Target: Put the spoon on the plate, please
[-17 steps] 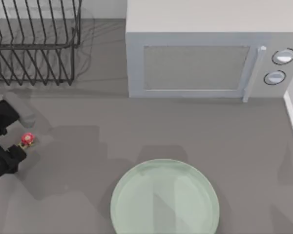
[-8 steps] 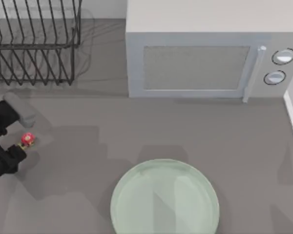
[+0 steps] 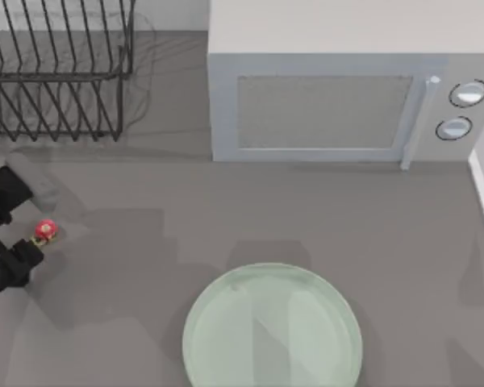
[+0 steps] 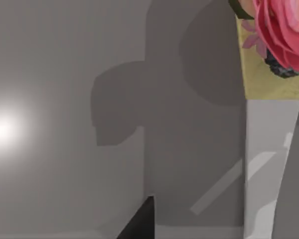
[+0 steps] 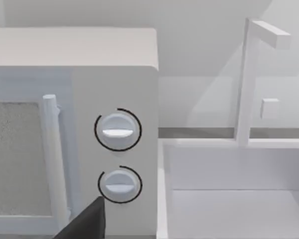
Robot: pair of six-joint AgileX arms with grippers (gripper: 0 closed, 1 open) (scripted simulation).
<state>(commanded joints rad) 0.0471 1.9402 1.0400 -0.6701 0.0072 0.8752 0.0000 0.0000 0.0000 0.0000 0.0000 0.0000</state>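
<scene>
While the spoon [image 3: 43,231] lies at the far left of the worktop [image 3: 145,242], the task reads as barely begun. Going left to right in the top view:

Far left: left end effector [image 3: 18,256] sits low over the spoon, dark fingers just beside the red-and-yellow knob. Only the knob shows from above; bowl and most of the handle are hidden under the arm. Left wrist view gives the knob up close with the white handle [image 4: 269,164] running away from it, and one dark fingertip [image 4: 139,221] at the frame edge. How far open the fingers are, and whether they have hold of the handle, I cannot tell. The spoon looks to be on or very near the worktop, not lifted clear.

Back left: wire dish rack [image 3: 56,68], not involved.

Centre front: plate [image 3: 272,326], bare, well apart from the spoon.

Back centre to right: microwave [image 3: 323,105], door closed. Right wrist view looks at its two dials [image 5: 117,130] and a white sink basin [image 5: 229,199] beside it; right arm seems parked off to the right.

Done: approach to the spoon. Left: secure the grasp, lift, carry rightward to the plate, set down, release.
</scene>
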